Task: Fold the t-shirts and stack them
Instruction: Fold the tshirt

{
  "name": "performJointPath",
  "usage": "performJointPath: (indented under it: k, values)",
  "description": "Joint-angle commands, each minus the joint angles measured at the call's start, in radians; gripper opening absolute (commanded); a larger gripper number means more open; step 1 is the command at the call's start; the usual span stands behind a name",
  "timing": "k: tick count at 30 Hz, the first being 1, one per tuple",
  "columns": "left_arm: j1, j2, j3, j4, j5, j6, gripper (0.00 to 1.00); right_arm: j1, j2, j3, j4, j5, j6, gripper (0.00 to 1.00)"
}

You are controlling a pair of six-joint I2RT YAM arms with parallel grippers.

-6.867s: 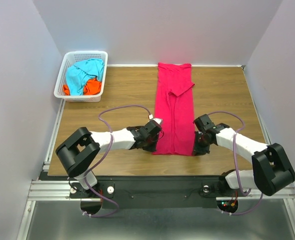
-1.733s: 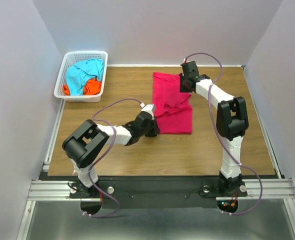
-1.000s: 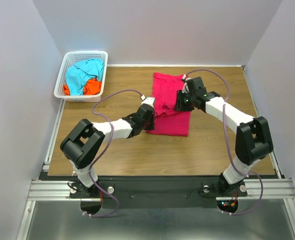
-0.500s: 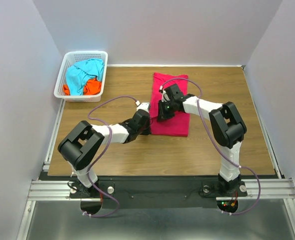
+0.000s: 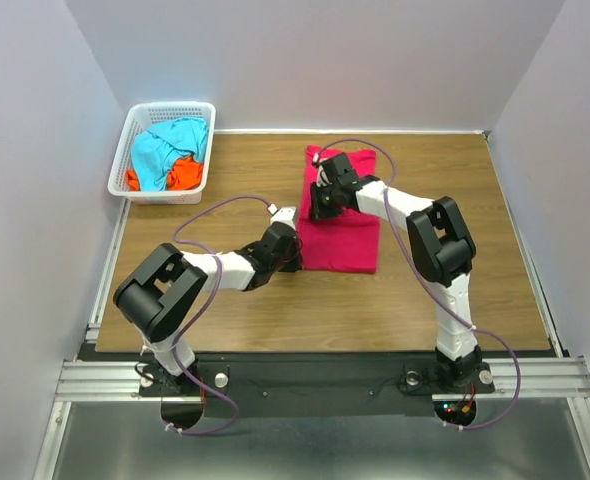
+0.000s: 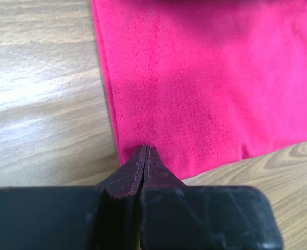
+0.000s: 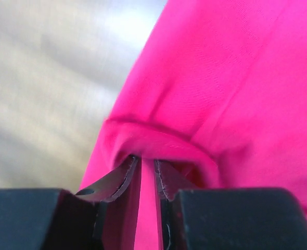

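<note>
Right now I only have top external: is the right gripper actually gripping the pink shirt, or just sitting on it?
Observer: Not gripping, just pushing on it. In the right wrist view, the right gripper is pushing against a fold of the crimson-pink t-shirt with its fingers nearly shut, with cloth bunched around the tips.
Operator: And the left one?
Observer: The left wrist view shows the left gripper shut, its tips at the shirt's near corner by the hem. No cloth shows between the jaws.
Operator: Wrinkles at that corner?
Observer: None that I can see. The cloth there lies mostly flat on the table.
</note>
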Motion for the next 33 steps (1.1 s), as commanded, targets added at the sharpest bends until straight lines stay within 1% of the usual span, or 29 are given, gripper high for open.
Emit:
performJointPath:
  k: [1, 3, 4, 8, 11, 12, 13, 14, 16, 17, 18, 19, 20, 22, 25, 26, 27, 29, 31, 33]
  values:
    - [-0.003, -0.016, -0.052, -0.116, 0.024, -0.003, 0.04, -0.042, 0.034, 0.147, 0.045, 0.224, -0.038, 0.22]
    - [-0.003, -0.019, -0.052, -0.119, 0.024, -0.003, 0.04, -0.050, 0.041, 0.210, 0.045, 0.263, -0.051, 0.23]
    - [-0.003, -0.020, -0.054, -0.122, 0.022, -0.001, 0.04, -0.053, 0.042, 0.228, 0.043, 0.277, -0.058, 0.25]
    - [-0.003, -0.040, -0.054, -0.133, 0.007, 0.002, 0.04, -0.059, -0.002, 0.250, 0.043, 0.281, -0.080, 0.29]
    - [-0.002, -0.079, -0.046, -0.153, -0.008, 0.008, 0.05, -0.069, -0.060, 0.175, 0.045, 0.262, -0.061, 0.31]
    - [-0.003, -0.092, -0.042, -0.160, -0.014, 0.010, 0.06, -0.073, -0.111, 0.147, 0.045, 0.233, -0.039, 0.31]
    - [-0.003, -0.124, -0.029, -0.177, -0.020, 0.014, 0.07, -0.079, -0.134, 0.082, 0.045, 0.211, -0.028, 0.33]
    - [-0.002, -0.141, -0.023, -0.186, -0.036, 0.020, 0.08, -0.091, -0.163, 0.049, 0.045, 0.139, -0.017, 0.34]
    - [-0.002, -0.192, 0.003, -0.214, -0.050, 0.036, 0.16, -0.099, -0.247, -0.029, 0.046, 0.070, 0.000, 0.35]
    - [-0.002, -0.209, 0.010, -0.220, -0.062, 0.040, 0.24, -0.103, -0.275, -0.101, 0.048, -0.006, -0.004, 0.37]
    - [-0.002, -0.223, 0.018, -0.228, -0.062, 0.043, 0.28, -0.102, -0.300, -0.141, 0.049, -0.045, -0.021, 0.37]
    - [-0.002, -0.237, 0.026, -0.232, -0.060, 0.051, 0.39, -0.102, -0.355, -0.176, 0.052, -0.076, -0.023, 0.37]
    - [-0.002, -0.266, 0.037, -0.239, -0.053, 0.059, 0.43, -0.103, -0.381, -0.247, 0.058, -0.141, -0.031, 0.38]
    - [0.000, -0.295, 0.044, -0.234, -0.007, 0.068, 0.44, -0.102, -0.448, -0.304, 0.065, -0.221, -0.040, 0.38]
    - [0.000, -0.300, 0.035, -0.185, 0.056, 0.083, 0.44, -0.102, -0.495, -0.414, 0.104, -0.363, -0.041, 0.38]
    - [0.001, -0.292, 0.032, -0.167, 0.109, 0.085, 0.43, -0.102, -0.499, -0.434, 0.120, -0.427, -0.035, 0.38]
    - [0.001, -0.284, 0.026, -0.148, 0.128, 0.080, 0.37, -0.102, -0.501, -0.468, 0.146, -0.458, -0.032, 0.37]
    - [0.010, -0.248, 0.015, -0.090, 0.166, 0.074, 0.29, -0.102, -0.489, -0.493, 0.178, -0.496, -0.021, 0.36]
    - [0.020, -0.208, 0.003, -0.052, 0.212, 0.062, 0.28, -0.102, -0.466, -0.509, 0.212, -0.539, -0.015, 0.36]
    - [0.044, -0.180, -0.015, -0.001, 0.260, 0.054, 0.24, -0.102, -0.417, -0.510, 0.245, -0.610, -0.008, 0.34]
